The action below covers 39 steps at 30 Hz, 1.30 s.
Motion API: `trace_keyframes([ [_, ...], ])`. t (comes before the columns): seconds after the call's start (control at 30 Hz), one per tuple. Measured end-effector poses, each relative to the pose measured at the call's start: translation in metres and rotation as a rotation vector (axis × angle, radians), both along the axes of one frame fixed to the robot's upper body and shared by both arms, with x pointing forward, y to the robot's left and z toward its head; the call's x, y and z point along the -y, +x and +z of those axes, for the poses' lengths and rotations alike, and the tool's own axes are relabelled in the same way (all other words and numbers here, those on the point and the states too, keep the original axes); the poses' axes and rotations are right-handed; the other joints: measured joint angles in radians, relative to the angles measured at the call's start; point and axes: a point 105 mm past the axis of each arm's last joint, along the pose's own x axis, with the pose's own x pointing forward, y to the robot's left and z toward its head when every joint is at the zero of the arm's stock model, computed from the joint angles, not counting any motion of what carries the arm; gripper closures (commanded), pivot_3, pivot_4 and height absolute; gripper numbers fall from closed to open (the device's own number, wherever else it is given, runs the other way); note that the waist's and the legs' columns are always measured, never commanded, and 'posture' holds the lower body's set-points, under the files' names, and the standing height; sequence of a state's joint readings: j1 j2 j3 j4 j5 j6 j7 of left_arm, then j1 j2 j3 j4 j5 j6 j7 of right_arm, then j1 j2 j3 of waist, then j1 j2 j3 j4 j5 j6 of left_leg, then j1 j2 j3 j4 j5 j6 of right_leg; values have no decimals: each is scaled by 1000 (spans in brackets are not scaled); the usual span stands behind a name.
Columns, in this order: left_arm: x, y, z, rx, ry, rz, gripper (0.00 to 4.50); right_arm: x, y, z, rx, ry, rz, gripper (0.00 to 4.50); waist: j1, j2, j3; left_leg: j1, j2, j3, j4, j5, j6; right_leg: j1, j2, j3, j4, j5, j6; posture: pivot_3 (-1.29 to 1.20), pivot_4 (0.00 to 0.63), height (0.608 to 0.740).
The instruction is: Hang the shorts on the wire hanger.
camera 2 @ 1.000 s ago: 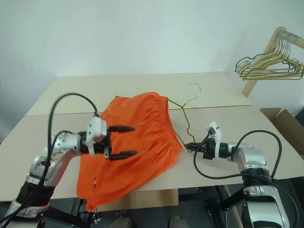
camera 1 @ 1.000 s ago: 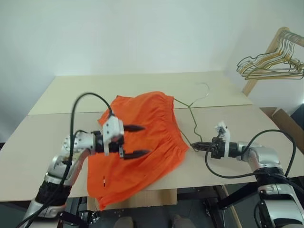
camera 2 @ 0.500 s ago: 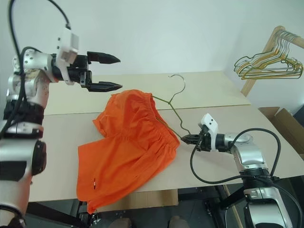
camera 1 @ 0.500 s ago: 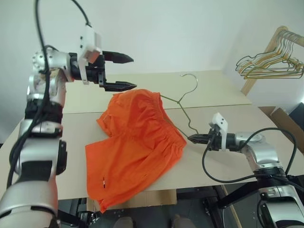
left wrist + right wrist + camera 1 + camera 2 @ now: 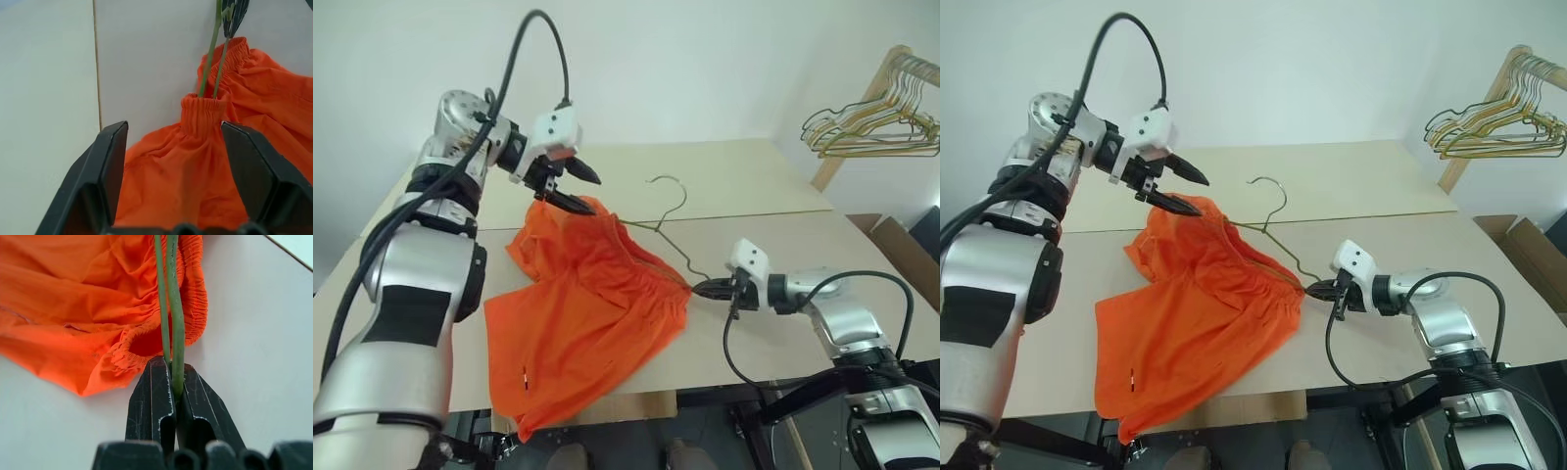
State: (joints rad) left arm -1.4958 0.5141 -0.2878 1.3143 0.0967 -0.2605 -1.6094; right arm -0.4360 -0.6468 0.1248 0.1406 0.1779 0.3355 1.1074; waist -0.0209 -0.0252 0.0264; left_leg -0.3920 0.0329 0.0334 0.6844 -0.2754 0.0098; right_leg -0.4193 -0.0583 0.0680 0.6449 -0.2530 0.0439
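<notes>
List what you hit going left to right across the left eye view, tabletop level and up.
Left tool → orange shorts → wire hanger hook → right tool → bunch of golden and dark wire hangers on the wooden rack.

Premises present as a plain test room or lab rather than a home. Bare white walls enclose two pale beige tables butted together; at two o'clock a wooden rack carries a bunch of wire hangers, and at four o'clock a cardboard box sits beside the tables.
</notes>
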Motion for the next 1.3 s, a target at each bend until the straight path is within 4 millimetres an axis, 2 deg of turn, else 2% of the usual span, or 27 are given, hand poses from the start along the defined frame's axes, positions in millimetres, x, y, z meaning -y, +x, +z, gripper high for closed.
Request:
trace_keyframes([
  [0.33, 5, -1, -13, -23, 54, -23, 1141, -7, -1, 7, 59, -17, 1, 4500, -30, 0, 0, 0, 0, 0, 1, 0, 0, 0, 0, 1, 2, 0, 0, -69, 0, 740],
  [0.53, -3, -2, -35, -68, 118, -12, 1141, -9, 0, 10, 79, -17, -4, 4500, -48, 0, 0, 0, 0, 0, 2, 0, 0, 0, 0, 1, 2, 0, 0, -69, 0, 740],
  [0.73, -2, 0, -36, -56, 114, -1, 1141, -11, -1, 12, 83, -9, -2, 4500, -49, 0, 0, 1, 0, 0, 2, 0, 0, 0, 0, 1, 3, 0, 0, -66, 0, 740],
  [0.87, -1, 1, -36, -48, 110, 6, 1965, -11, -1, 12, 84, -8, -1, 4500, -49, 0, 0, 0, 0, 0, 2, 0, 0, 0, 0, 1, 3, 0, 0, -63, 0, 740],
  [1.1, -3, 4, -40, -37, 101, 34, 4385, -11, 0, 13, 88, -9, -1, 4500, -49, 0, 0, 1, 0, 0, 2, 0, 0, 0, 0, 1, 3, 0, 0, -62, 0, 740],
  [1.3, -6, 2, -47, -57, 107, 36, 4481, -9, 1, 13, 93, -14, -14, 4500, -49, 0, 0, 1, 0, 0, 2, 0, 0, 0, 0, 1, 3, 0, 0, -63, 0, 740],
])
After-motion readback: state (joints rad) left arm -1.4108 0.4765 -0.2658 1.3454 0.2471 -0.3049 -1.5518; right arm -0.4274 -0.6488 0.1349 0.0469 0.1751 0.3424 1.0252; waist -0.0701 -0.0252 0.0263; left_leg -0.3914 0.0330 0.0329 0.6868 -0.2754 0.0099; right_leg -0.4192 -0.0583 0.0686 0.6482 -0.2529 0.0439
